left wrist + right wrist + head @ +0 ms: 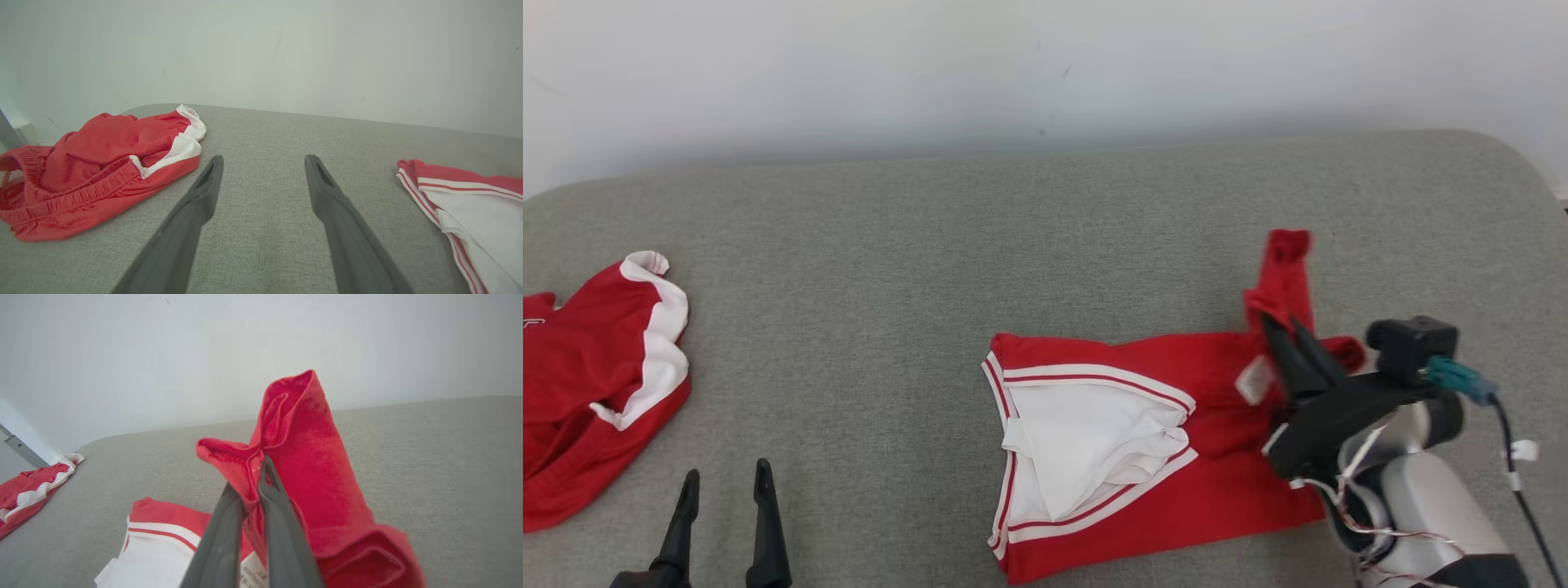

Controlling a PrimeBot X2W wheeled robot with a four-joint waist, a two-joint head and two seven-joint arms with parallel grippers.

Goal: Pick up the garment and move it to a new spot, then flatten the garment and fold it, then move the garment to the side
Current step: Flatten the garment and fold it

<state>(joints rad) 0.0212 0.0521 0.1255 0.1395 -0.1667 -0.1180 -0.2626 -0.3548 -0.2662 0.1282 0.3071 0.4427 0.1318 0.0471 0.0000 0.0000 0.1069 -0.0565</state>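
- Right gripper (1281, 320): I have it pinched shut on the garment (1176, 498), at its red strap (1286, 269).
- Garment body: flat on cushion (931, 245), stretching leftward from those fingers.
- Left gripper (727, 469): spread wide, empty, well apart.

Garments: two, folded garment (1094, 441), crumpled garment (588, 384). Claws: two, left claw (727, 469), right claw (1281, 321).
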